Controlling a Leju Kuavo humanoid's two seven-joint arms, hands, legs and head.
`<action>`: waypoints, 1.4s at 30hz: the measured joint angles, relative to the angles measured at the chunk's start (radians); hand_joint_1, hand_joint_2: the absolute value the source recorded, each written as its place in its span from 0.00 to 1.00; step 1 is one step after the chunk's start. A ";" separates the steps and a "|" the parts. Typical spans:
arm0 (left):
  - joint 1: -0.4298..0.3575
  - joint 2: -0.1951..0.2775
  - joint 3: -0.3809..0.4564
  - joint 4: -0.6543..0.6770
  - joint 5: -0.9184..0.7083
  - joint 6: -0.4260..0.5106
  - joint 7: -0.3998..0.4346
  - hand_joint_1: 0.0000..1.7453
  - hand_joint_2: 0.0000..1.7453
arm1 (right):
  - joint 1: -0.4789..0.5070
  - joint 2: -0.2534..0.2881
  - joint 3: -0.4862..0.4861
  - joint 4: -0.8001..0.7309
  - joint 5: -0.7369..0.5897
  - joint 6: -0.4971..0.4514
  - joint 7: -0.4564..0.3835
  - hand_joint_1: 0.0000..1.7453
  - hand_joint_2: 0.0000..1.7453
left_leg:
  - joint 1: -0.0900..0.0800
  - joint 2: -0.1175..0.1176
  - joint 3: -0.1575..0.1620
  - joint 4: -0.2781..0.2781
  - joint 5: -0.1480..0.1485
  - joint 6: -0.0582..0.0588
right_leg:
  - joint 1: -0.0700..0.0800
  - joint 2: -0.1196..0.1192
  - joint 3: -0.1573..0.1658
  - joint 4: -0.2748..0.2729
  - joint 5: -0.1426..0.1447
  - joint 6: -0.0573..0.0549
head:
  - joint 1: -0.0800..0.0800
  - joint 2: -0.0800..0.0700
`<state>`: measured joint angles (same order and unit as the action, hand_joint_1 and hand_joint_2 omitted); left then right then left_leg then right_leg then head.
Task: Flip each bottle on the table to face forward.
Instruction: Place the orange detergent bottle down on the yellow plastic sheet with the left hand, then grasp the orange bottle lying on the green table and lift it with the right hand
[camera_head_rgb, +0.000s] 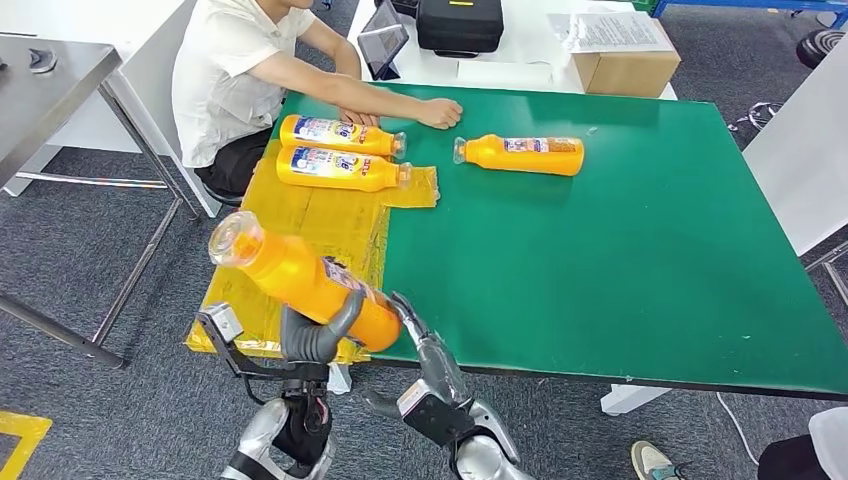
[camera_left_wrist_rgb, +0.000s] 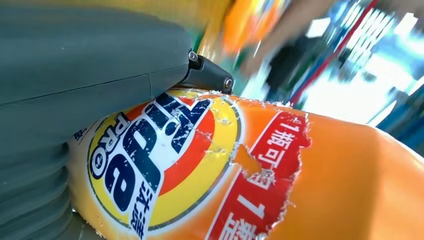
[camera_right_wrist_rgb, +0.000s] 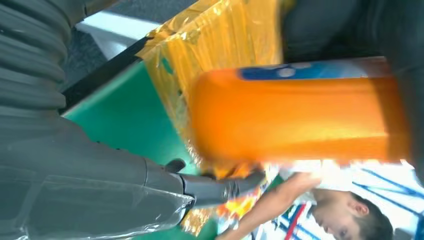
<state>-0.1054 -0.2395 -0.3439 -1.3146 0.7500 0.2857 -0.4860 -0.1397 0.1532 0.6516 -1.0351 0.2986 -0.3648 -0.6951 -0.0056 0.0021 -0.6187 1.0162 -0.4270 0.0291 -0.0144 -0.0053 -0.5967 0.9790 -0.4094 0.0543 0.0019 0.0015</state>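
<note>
My left hand (camera_head_rgb: 318, 336) grips an orange detergent bottle (camera_head_rgb: 300, 280) around its body and holds it tilted above the yellow sheet (camera_head_rgb: 320, 215) at the table's near left, cap up and to the left. The left wrist view shows that bottle's torn label (camera_left_wrist_rgb: 165, 155) beside my left hand's grey cover (camera_left_wrist_rgb: 75, 75). My right hand (camera_head_rgb: 432, 360) reaches toward the bottle's base with its fingers apart and nothing gripped. The right wrist view has my right hand (camera_right_wrist_rgb: 75, 165) apart from the bottle (camera_right_wrist_rgb: 290, 117). Two more bottles (camera_head_rgb: 340, 135) (camera_head_rgb: 340, 168) lie on the yellow sheet, and a third (camera_head_rgb: 520, 155) lies on the green mat.
A person sits at the table's far left corner, one hand (camera_head_rgb: 440, 112) resting on the green mat (camera_head_rgb: 620, 260). Behind the table stand a tablet (camera_head_rgb: 382, 45), a black case (camera_head_rgb: 460, 25) and a cardboard box (camera_head_rgb: 625, 70). A metal table (camera_head_rgb: 50, 90) is at the left.
</note>
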 joint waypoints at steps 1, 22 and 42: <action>-0.015 0.002 0.011 0.010 -0.059 0.068 -0.025 1.00 1.00 | 0.010 -0.001 0.000 -0.012 0.002 -0.034 -0.001 0.00 1.00 | 0.000 0.000 0.000 0.000 0.000 0.000 | 0.000 0.000 0.000 0.000 0.000 0.000 | 0.000 0.000; -0.176 0.062 0.075 0.247 -0.808 0.406 -0.087 1.00 1.00 | 0.089 -0.038 -0.198 -0.367 0.068 -0.329 -0.004 0.00 1.00 | 0.000 0.000 0.000 0.000 0.001 -0.001 | 0.000 -0.001 0.000 0.000 0.000 0.000 | 0.000 0.000; -0.378 0.116 0.076 0.641 -1.774 0.237 0.439 1.00 1.00 | 0.099 -0.030 -0.251 -0.440 0.006 -0.329 -0.004 0.00 1.00 | 0.000 0.000 0.000 0.000 0.002 -0.001 | 0.000 -0.001 0.000 0.001 0.001 0.000 | 0.000 0.000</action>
<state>-0.4832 -0.1239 -0.2676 -0.6731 -1.0239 0.5229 -0.0470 -0.0411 0.1228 0.4005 -1.4753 0.3048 -0.6943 -0.6989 -0.0055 0.0017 -0.6192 1.0163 -0.4249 0.0283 -0.0144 -0.0063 -0.5965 0.9796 -0.4087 0.0542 0.0019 0.0015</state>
